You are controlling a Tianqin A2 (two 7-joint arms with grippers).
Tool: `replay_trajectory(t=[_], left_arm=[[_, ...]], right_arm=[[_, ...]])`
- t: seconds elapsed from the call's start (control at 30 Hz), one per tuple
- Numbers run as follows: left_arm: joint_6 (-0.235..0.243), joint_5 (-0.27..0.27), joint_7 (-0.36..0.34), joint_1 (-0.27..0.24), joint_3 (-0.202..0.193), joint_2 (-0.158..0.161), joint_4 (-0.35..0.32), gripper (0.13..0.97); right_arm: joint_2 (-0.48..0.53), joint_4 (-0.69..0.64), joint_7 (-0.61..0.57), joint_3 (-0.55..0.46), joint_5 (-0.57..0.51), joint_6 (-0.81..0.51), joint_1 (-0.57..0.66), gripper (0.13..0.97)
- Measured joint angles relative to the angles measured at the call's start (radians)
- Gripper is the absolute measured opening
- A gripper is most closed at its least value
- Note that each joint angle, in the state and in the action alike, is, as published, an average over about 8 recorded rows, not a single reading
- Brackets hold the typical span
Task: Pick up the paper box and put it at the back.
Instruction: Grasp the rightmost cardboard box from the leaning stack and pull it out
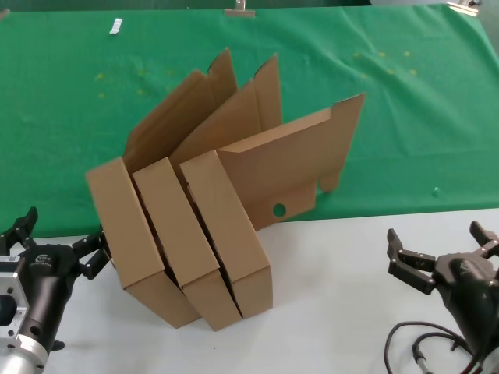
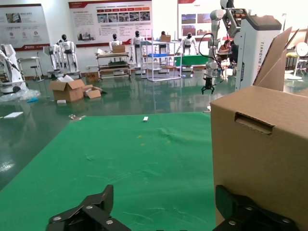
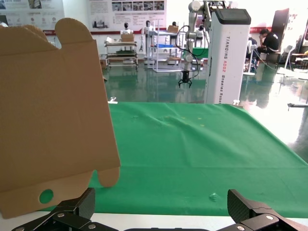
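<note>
Three paper boxes (image 1: 187, 241) stood on edge at centre, straddling the green cloth (image 1: 437, 117), with left gripper (image 1: 58, 249) at 8 o'clock and right gripper (image 1: 440, 253) at 4 o'clock, fingers apart.

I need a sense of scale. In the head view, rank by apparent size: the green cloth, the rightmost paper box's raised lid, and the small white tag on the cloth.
1. Green cloth, by far the largest.
2. Raised lid of the rightmost paper box.
3. White tag, tiny.
</note>
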Motion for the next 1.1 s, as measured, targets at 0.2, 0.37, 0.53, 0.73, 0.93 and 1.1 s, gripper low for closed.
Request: replay_trajectory(t=[0.2,0.37,0.53,0.73,0.93,1.1], left_arm=[[0.000,0.000,0.000,0.000,0.000,0.000,0.000,0.693],[0.000,0.000,0.000,0.000,0.000,0.000,0.000,0.567],[0.000,0.000,0.000,0.000,0.000,0.000,0.000,0.541],[0.000,0.000,0.000,0.000,0.000,0.000,0.000,0.395],[0.000,0.000,0.000,0.000,0.000,0.000,0.000,0.297],[0.000,0.000,0.000,0.000,0.000,0.000,0.000,0.216]], right_arm=[[0.000,0.000,0.000,0.000,0.000,0.000,0.000,0.966],[0.000,0.000,0.000,0.000,0.000,0.000,0.000,0.966],[0.000,0.000,0.000,0.000,0.000,0.000,0.000,0.966],[0.000,0.000,0.000,0.000,0.000,0.000,0.000,0.966],[0.000,0.000,0.000,0.000,0.000,0.000,0.000,0.966],[0.000,0.000,0.000,0.000,0.000,0.000,0.000,0.966]])
